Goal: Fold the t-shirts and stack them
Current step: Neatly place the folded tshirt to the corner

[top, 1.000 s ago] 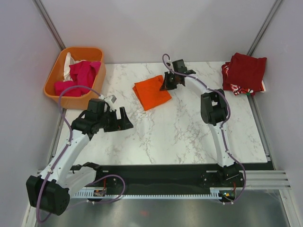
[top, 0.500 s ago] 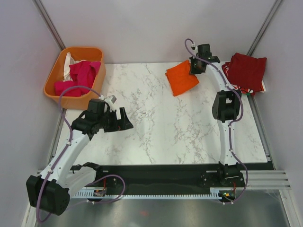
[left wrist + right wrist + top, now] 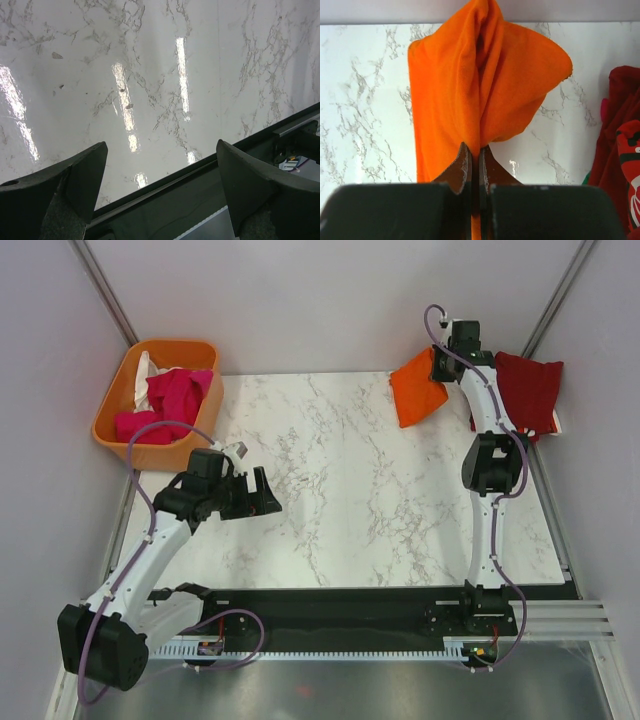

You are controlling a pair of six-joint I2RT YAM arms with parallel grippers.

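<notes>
Item: bright orange cloth t-shirt (image 3: 485, 90), clamped in rt pincer (image 3: 475, 150), held over marble bench (image 3: 330, 490) far-right, beside dark red folded shirt stack (image 3: 530, 390). Lt pincer (image 3: 160, 145) apart (idle). Step: stacking. Next: lower onto stack, release.

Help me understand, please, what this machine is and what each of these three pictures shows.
These are two robot arms bolted at the near edge of a marble table. The wide picture comes from a fixed camera above and behind them. The other two come from small cameras on each wrist, looking out past that arm's own fingers. The left fingers are spread open over bare marble and hold nothing. The right fingers are pinched shut on a bright orange t-shirt at the table's far right corner, beside a pile of dark red shirts. At the far left, an orange basket holds magenta and white shirts.
</notes>
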